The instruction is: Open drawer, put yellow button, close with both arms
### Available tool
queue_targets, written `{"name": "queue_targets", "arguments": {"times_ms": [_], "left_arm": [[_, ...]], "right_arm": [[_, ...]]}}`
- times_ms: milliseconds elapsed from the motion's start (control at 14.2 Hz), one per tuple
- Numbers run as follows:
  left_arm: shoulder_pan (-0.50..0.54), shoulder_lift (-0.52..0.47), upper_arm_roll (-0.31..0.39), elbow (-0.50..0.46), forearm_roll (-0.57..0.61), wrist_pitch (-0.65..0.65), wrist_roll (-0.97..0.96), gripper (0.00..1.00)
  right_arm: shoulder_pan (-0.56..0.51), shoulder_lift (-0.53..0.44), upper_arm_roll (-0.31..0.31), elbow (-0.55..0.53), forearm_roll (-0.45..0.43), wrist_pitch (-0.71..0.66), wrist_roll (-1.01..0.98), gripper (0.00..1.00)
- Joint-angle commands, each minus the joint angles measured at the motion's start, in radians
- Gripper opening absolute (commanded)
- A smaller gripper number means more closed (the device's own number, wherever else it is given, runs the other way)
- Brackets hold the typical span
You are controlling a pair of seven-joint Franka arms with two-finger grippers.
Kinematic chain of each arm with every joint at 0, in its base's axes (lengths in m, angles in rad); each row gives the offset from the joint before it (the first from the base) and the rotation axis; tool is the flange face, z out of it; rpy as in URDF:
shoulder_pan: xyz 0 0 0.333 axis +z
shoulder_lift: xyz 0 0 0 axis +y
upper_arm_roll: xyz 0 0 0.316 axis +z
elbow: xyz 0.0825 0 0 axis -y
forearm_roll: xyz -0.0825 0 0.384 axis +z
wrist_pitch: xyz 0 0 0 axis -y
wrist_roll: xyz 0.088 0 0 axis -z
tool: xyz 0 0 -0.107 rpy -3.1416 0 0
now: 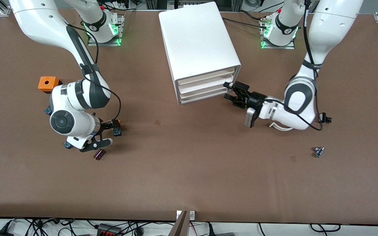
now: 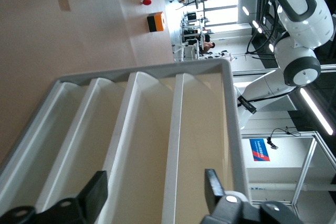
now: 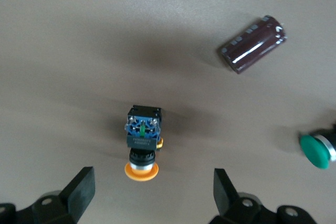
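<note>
We see the cabinet with every drawer shut, contents hidden. Left gripper sits at the top drawer front, jaws spread. Right gripper hangs over the yellow button on the worktop, jaws spread, nothing held.

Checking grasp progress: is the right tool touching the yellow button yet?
Apart. The right wrist view shows the yellow button lying on the table between the right tool's open fingers, with bare table on each side of it.
</note>
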Motion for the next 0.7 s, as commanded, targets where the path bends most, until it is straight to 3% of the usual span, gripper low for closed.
{"name": "queue_targets", "arguments": {"times_ms": [0, 352, 493, 634], "left_arm": [[0.004, -0.041, -0.018, -0.082, -0.030, -0.033, 0.042, 0.66], [0.005, -0.043, -0.018, -0.092, -0.002, -0.116, 0.011, 0.46], [0.007, -0.044, -0.018, -0.080, 0.076, -0.118, -0.029, 0.33], [0.004, -0.052, -0.019, -0.080, 0.095, -0.118, -0.057, 0.29]], "right_arm": [[0.007, 0.043, 0.001, 0.025, 0.007, 0.013, -0.031, 1.00], [0.013, 0.084, 0.001, 0.025, 0.007, 0.050, -0.031, 1.00], [0.013, 0.096, 0.001, 0.025, 0.007, 0.053, -0.029, 1.00], [0.015, 0.106, 0.001, 0.025, 0.007, 0.053, -0.029, 1.00]]}}
